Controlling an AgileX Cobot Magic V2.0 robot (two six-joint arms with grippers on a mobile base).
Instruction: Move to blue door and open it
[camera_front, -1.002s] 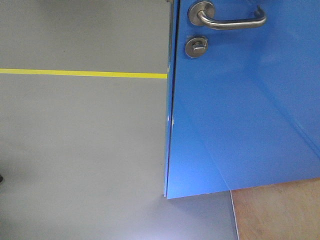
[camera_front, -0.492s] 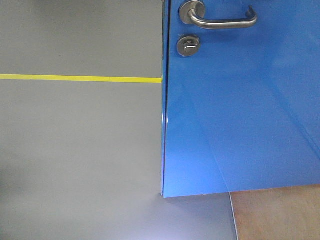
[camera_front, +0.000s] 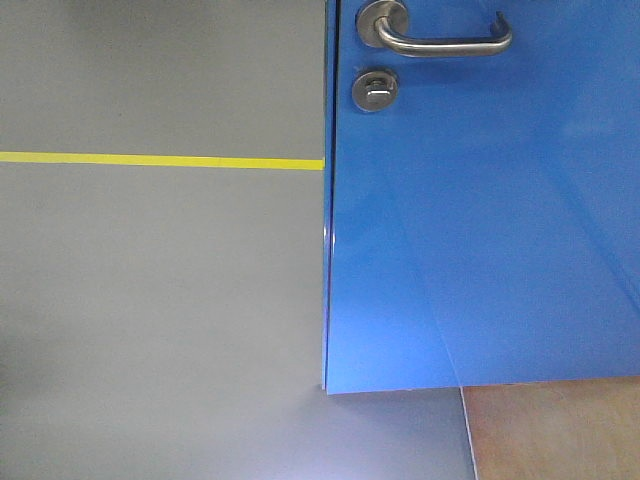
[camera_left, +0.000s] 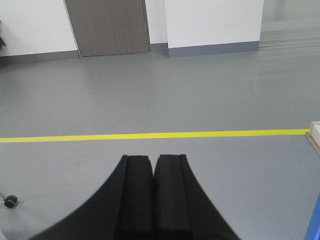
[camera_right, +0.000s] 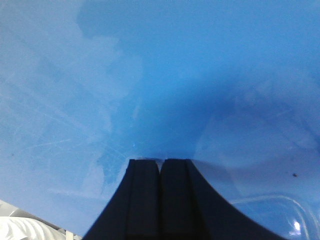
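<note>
The blue door (camera_front: 490, 220) fills the right half of the front view, with its silver lever handle (camera_front: 440, 38) and round thumb-turn lock (camera_front: 375, 91) at the top. Its free edge (camera_front: 328, 220) runs down the middle, swung out over the grey floor. In the right wrist view my right gripper (camera_right: 160, 161) is shut, fingertips right at the glossy blue door panel (camera_right: 160, 75), which fills that view. In the left wrist view my left gripper (camera_left: 153, 158) is shut on nothing, facing open floor. Neither gripper shows in the front view.
A yellow floor line (camera_front: 160, 160) crosses the grey floor left of the door, also seen as the yellow line (camera_left: 150, 135). A wooden platform (camera_front: 555, 430) lies under the door's lower right. Far ahead stand a grey-brown door (camera_left: 107, 25) and white walls (camera_left: 215, 22). A small caster (camera_left: 10, 201) sits at lower left.
The door's edge, handle and lock have shifted left and slightly up in the front view, and the door's bottom edge now looks level. Both grippers cannot be compared.
</note>
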